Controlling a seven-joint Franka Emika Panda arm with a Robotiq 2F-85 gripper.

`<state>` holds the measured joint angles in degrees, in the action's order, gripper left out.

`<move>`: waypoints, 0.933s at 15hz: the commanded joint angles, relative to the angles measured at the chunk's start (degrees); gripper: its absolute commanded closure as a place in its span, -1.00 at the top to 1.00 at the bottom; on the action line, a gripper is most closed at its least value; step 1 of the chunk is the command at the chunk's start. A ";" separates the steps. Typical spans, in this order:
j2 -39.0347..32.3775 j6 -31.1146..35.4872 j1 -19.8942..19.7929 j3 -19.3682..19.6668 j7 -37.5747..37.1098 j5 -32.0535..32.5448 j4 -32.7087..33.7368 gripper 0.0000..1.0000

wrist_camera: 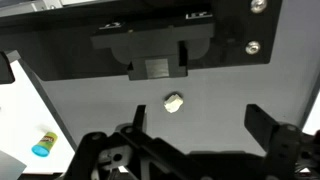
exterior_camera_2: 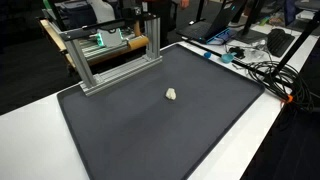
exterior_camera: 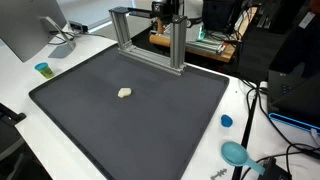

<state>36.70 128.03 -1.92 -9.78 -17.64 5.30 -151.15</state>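
Surface: white lab bench (exterior_camera: 15,88) carrying a large dark mat (exterior_camera: 150,125), with a monitor (exterior_camera: 30,25) and cables (exterior_camera_2: 265,72) around the edges.
Lump: small pale lump (exterior_camera: 124,93) lying alone near the middle of the mat in both exterior views. In the wrist view the lump (wrist_camera: 174,102) sits just below frame centre.
Gripper: gripper (wrist_camera: 193,120) is released, jaws spread wide along the lower edge of the wrist view. Nothing is between them, and it is well apart from the lump.
Alignment: the lump lies a little left of the midline between the two fingers and further up the frame. Centring over it before descending looks wise.
Descent: the lump is low and small, so the fingertips probably need to come almost to the mat. A slow, straight drop would avoid nudging it aside.
Grip: its outline looks irregular and its firmness cannot be told, so a gentle squeeze seems safer.
Frame: aluminium frame (exterior_camera: 150,40) stands beyond the lump at the mat's far edge, in the upper part of the wrist view. The approach should stay short of it.
Margins: blue cap (exterior_camera: 226,121) and small teal cup (exterior_camera: 42,69) sit off the mat, well apart from the lump.
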 commanded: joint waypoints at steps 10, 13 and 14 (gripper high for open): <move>0.84 -0.22 0.34 0.47 0.65 0.41 -0.20 1.00; 3.39 -3.67 0.85 2.42 3.72 -0.05 -0.33 1.00; 3.81 -4.25 0.34 2.67 3.64 0.26 -0.47 1.00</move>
<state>37.24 126.85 -1.56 -8.86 -15.86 5.35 -151.14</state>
